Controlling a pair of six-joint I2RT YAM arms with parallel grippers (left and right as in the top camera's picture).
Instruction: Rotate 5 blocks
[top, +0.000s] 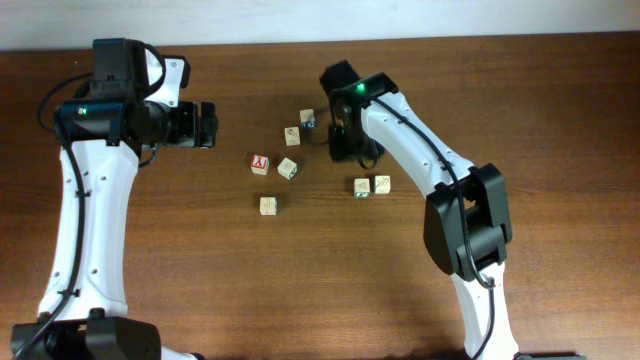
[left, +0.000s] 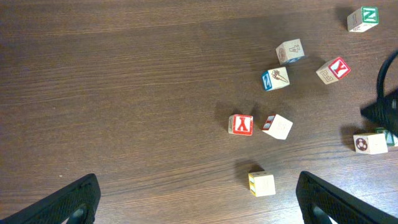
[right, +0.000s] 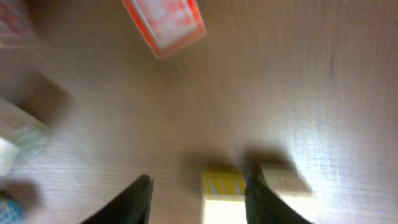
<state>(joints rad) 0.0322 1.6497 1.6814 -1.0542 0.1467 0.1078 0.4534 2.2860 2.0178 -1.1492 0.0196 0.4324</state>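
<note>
left hand (top: 211, 125) wide, empty, stands aside, I judge to leave room | right hand (right: 199, 188) half-wide above the table, clear of a pale wooden cube with yellow-striped face (right: 222, 194), nothing clamped | other pale letter blocks (top: 287, 168) scattered mid brown surface (top: 300, 285) | overhead shows that cube; right wrist shows it, blurred

One block (left: 240, 124) shows a red Y; a green-framed cube (left: 362, 18) reads N or Z.

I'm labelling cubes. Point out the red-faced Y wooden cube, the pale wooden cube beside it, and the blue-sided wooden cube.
Red-faced Y wooden cube (left: 240, 124): left wrist view, red letter face.
Pale cube beside it (left: 279, 127): left wrist view, top face.
Blue-sided cube (left: 277, 77): left wrist view, pale face.
</note>
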